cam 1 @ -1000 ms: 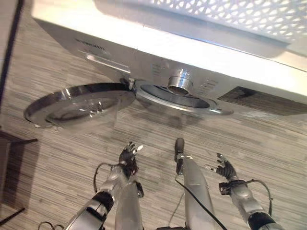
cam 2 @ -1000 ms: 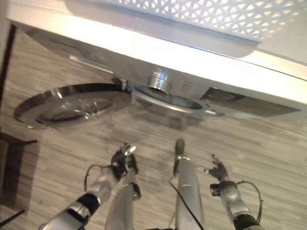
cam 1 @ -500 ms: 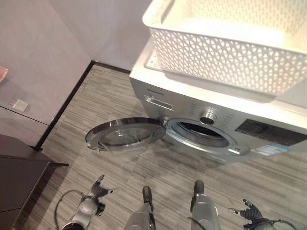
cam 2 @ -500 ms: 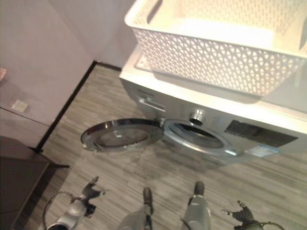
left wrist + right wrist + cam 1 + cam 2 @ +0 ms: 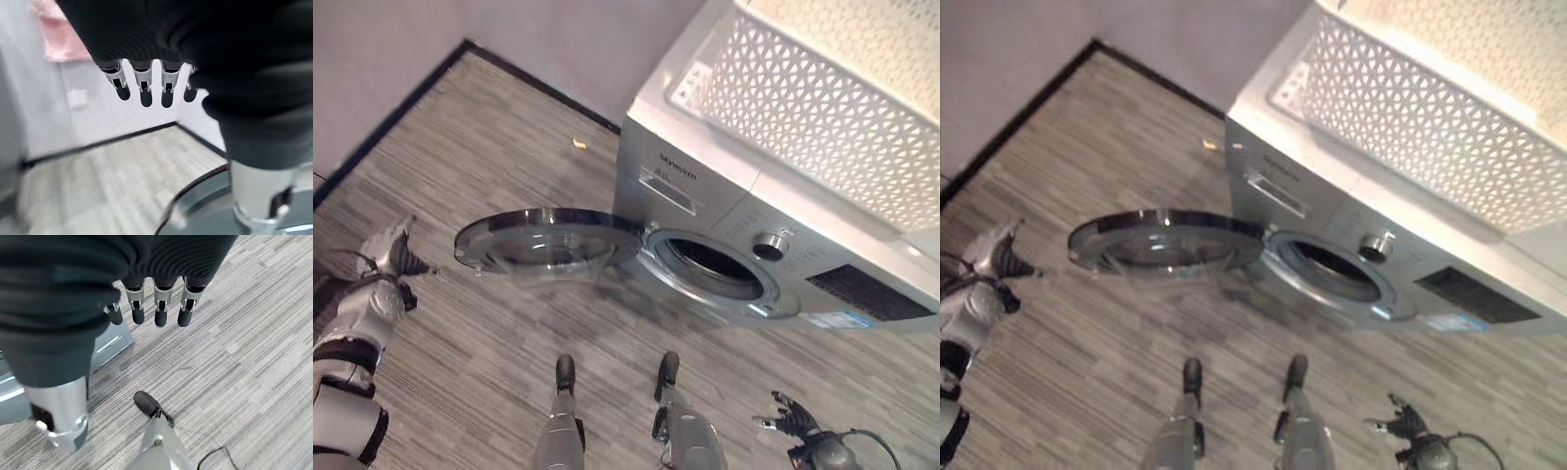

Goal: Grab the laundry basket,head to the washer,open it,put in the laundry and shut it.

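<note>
The silver washer (image 5: 705, 196) stands ahead with its round glass door (image 5: 546, 251) swung wide to the left, leaving the dark drum opening (image 5: 710, 269) uncovered. A white lattice laundry basket (image 5: 832, 98) rests on the washer's top. My left hand (image 5: 393, 253) hangs left of the door's outer rim, apart from it, with its fingers (image 5: 143, 84) straight and holding nothing; the door rim (image 5: 195, 205) shows past them. My right hand (image 5: 793, 423) is low at the right, below the washer's front, with its fingers (image 5: 157, 308) straight and empty.
Grey striped floor (image 5: 489, 157) runs to a pale wall with a dark skirting (image 5: 401, 98) at the left. A small orange scrap (image 5: 578, 144) lies on the floor by the washer's left side. A pink cloth (image 5: 54, 34) hangs on the wall.
The camera has tilted and the whole view has shifted. My left hand has swung out from below the door to the left of its rim. Both hands stay open.
</note>
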{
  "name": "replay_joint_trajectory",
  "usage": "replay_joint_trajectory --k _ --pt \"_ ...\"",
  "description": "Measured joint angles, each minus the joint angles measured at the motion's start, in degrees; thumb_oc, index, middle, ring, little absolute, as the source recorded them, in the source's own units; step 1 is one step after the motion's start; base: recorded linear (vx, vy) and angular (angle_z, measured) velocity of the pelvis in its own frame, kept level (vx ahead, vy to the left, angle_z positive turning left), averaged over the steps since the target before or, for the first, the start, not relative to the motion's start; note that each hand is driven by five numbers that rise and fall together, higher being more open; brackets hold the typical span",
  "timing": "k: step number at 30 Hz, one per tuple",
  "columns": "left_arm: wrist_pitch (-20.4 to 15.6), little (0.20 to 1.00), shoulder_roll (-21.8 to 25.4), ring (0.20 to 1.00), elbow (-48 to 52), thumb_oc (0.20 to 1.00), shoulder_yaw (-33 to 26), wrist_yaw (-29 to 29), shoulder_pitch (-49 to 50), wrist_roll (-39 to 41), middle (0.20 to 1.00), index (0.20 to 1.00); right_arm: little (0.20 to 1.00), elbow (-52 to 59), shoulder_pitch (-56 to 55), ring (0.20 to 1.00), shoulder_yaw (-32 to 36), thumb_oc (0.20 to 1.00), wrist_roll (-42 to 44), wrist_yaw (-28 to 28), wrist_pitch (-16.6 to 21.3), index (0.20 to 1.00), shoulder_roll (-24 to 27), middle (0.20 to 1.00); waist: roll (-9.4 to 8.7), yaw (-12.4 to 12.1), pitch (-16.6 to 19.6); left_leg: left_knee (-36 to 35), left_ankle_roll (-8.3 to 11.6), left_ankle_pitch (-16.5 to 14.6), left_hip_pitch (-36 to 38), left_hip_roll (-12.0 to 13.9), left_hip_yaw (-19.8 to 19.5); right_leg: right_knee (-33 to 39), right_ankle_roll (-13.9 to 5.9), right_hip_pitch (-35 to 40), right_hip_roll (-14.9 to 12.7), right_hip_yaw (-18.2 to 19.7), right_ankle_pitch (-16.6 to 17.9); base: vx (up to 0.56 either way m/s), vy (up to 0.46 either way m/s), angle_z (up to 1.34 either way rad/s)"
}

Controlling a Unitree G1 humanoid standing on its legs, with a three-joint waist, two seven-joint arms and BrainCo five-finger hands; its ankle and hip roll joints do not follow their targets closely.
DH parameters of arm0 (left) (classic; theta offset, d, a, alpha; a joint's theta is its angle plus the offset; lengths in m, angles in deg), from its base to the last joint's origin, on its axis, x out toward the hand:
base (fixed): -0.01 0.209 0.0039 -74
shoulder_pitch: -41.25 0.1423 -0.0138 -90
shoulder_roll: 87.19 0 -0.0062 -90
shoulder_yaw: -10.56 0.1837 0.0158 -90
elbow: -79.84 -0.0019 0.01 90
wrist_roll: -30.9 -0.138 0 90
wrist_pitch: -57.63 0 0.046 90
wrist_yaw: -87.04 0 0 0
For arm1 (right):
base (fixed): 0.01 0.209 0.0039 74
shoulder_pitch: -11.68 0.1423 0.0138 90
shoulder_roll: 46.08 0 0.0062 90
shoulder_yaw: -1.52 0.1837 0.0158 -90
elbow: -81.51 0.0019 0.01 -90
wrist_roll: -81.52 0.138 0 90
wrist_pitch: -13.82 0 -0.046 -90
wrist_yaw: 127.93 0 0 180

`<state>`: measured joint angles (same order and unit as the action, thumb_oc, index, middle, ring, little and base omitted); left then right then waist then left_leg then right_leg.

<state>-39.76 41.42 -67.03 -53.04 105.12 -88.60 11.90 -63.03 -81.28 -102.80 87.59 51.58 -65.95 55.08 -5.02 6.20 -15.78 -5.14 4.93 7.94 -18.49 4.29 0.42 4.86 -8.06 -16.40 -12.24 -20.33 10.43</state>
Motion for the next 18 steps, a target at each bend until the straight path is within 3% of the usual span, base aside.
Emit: replay_joint_trajectory --k 1,6,12,18 --pt "0.1 1.000 0.8 1.000 -0.9 1.000 2.4 1.1 -4.1 -0.3 1.000 1.000 1.000 0.1 0.4 1.000 -0.6 1.000 0.1 0.0 0.1 1.000 -0.5 1.000 -0.26 0.1 -0.6 0.1 0.07 0.0 -1.9 0.2 -0.1 0.0 0.01 -1.9 0.1 0.0 0.0 0.00 0.036 0.02" --pt "1.3 1.000 2.7 1.000 -3.0 1.000 1.9 3.5 -11.9 -1.2 1.000 1.000 1.000 3.5 1.9 1.000 -2.0 1.000 0.4 0.1 0.2 1.000 -0.7 1.000 -2.10 2.0 -5.5 0.1 0.33 0.7 -3.9 0.6 -0.3 0.0 0.49 -3.7 0.5 0.0 0.7 0.00 0.002 0.01" --pt "1.4 1.000 3.6 1.000 -4.0 1.000 3.5 5.3 -14.7 0.7 1.000 1.000 1.000 5.0 3.0 1.000 -2.6 1.000 0.4 0.3 1.2 1.000 -0.7 1.000 -3.65 2.4 -6.2 0.1 0.39 0.7 -6.3 0.8 -1.3 0.0 0.49 -5.7 0.7 0.3 0.7 0.01 -0.003 0.07" --pt "0.2 1.000 -3.1 1.000 -3.4 1.000 -2.8 1.7 -6.6 10.2 1.000 1.000 1.000 1.7 4.6 1.000 -2.2 1.000 0.4 0.5 0.9 1.000 -1.6 1.000 -3.81 1.2 -6.1 0.1 0.37 0.7 -5.5 0.5 -1.2 0.0 0.49 -4.9 0.4 1.1 0.7 0.03 0.024 0.00"
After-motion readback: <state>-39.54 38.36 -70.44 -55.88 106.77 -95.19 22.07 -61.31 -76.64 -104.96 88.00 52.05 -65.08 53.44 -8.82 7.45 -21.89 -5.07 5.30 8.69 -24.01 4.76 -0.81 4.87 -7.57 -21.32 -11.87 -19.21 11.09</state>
